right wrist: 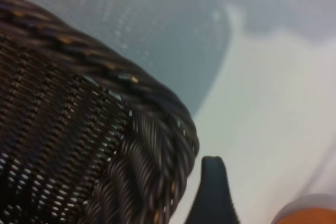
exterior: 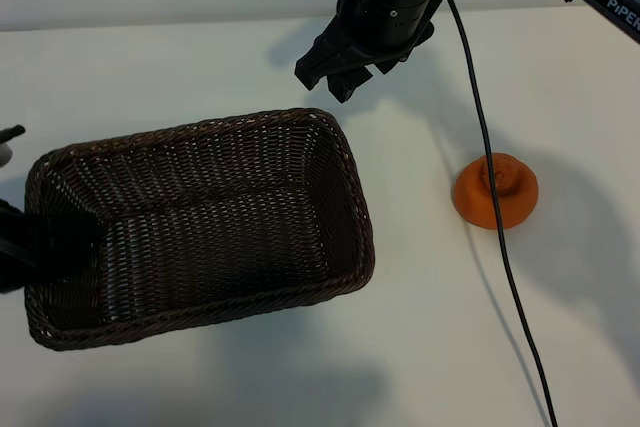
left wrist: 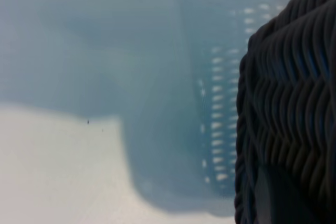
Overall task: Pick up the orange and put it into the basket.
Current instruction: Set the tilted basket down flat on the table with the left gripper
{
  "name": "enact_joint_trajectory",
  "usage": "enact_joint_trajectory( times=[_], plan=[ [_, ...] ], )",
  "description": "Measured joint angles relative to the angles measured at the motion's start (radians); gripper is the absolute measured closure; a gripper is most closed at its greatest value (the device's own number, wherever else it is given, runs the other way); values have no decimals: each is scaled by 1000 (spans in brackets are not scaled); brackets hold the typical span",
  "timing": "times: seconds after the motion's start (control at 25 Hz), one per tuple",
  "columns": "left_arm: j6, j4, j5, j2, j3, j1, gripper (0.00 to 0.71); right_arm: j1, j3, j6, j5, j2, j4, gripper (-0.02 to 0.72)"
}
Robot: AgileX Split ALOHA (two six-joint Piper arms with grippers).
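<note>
Orange [exterior: 496, 190] sits on the white tabletop [exterior: 150, 67], well apart from the basket [exterior: 340, 152], off its far-corner side. Right end effector [exterior: 335, 75] hangs spread and empty just beyond the basket's rim. Left end effector, at the basket's opposite end: gripping its wall.

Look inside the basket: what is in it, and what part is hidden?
The basket shows only bare woven floor and walls; the orange lies outside on the table, crossed by a black cable. The left gripper covers the basket's left end, so that part stays unseen.
</note>
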Motion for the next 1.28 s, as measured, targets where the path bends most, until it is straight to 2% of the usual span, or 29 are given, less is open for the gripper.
enact_joint_trajectory(
  times=[0.36, 0.64, 0.88, 1.08, 1.28],
  plan=[
    [21, 45, 35, 3, -46, 0, 557, 0, 0, 4, 1, 0, 0, 175],
    [29, 52, 0, 63, -55, 0, 557, 0, 0, 4, 7, 0, 0, 176],
    [37, 49, -7, 141, -123, 0, 558, 0, 0, 4, 8, 0, 0, 176],
    [89, 5, -13, 224, -195, 0, 558, 0, 0, 5, 8, 0, 0, 176],
    [178, -101, -19, 317, -261, 0, 558, 0, 0, 5, 8, 0, 0, 176]
  ],
)
